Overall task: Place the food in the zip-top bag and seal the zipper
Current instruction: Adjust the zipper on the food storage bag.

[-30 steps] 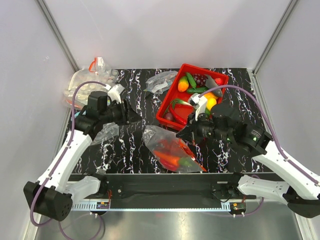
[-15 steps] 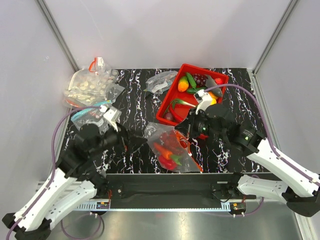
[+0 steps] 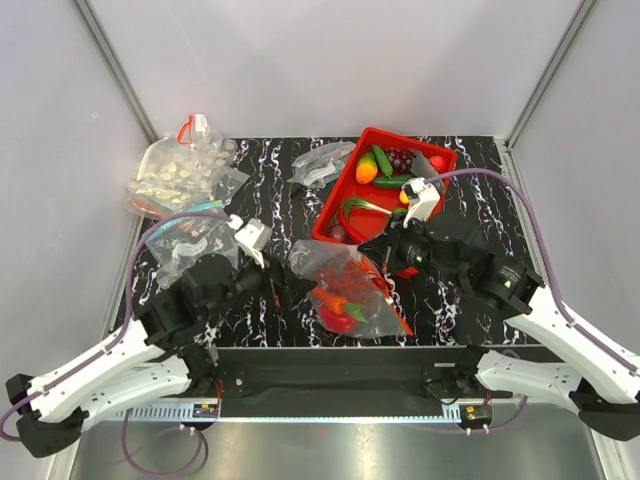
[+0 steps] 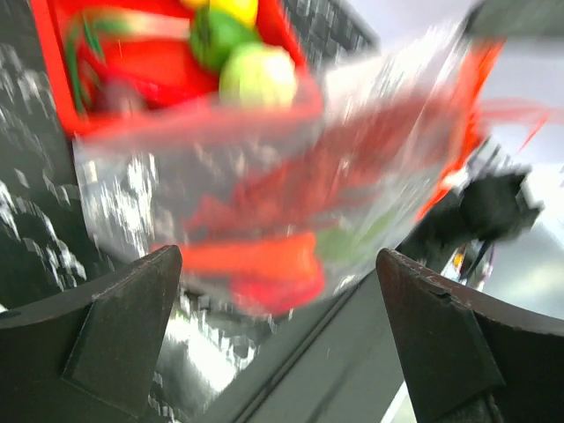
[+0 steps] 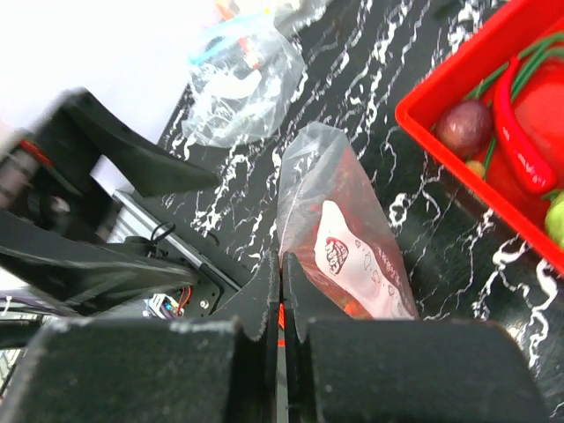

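Observation:
The zip-top bag (image 3: 345, 290) hangs crumpled above the table's near middle, with red, orange and green food (image 3: 338, 305) inside it. Its red-orange zipper (image 3: 398, 318) runs along the right edge. My right gripper (image 3: 385, 262) is shut on that zipper edge; in the right wrist view the jaws (image 5: 282, 264) pinch the red strip (image 5: 281, 317), and the bag (image 5: 339, 229) hangs beyond them. My left gripper (image 3: 275, 285) stands open just left of the bag. In the blurred left wrist view its fingers (image 4: 115, 335) are spread wide before the bag (image 4: 291, 176), not touching it.
A red tray (image 3: 340, 190) with more toy food (image 3: 385, 165) stands at the back right. A bag of pale round pieces (image 3: 180, 170), a teal-strip bag (image 3: 190, 240) and a small clear bag (image 3: 320, 162) lie at the back left and middle.
My left arm moved a little toward the near side and to the right, and its gripper opened facing the bag. The right gripper shifted back and pulled the bag's zipper edge with it.

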